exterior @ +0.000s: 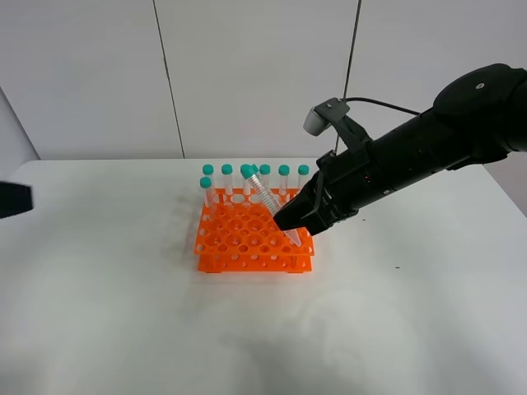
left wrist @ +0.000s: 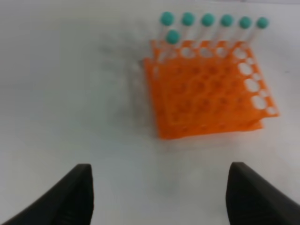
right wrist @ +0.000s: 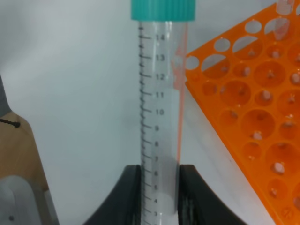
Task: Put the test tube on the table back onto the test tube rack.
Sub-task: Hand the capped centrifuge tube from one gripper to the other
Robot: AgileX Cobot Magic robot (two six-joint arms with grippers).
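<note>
Item: test tube (exterior: 265, 195), clear, teal screw cap, graduated scale along its wall
Location: off the tabletop (exterior: 123, 313), in the air over the near right part of the test tube rack (exterior: 247, 239)
Right jaws: mine, clamped on the tube's lower body, cap end free
Left jaws: mine, apart, holding nothing, out at the left edge of the tabletop, well apart from the rack
Long axis: tilted, not upright; cap leans up toward the back row, pointed tip down toward the rack's near right corner
Tip and holes: tip near the top tier; I cannot tell whether it is in a hole
Other stock: standing tubes (exterior: 284, 177), teal-capped, upright along the rack's back edge
Nearer arm: right
Coming move, my judgement: bring the axis upright over one empty hole, then lower
</note>
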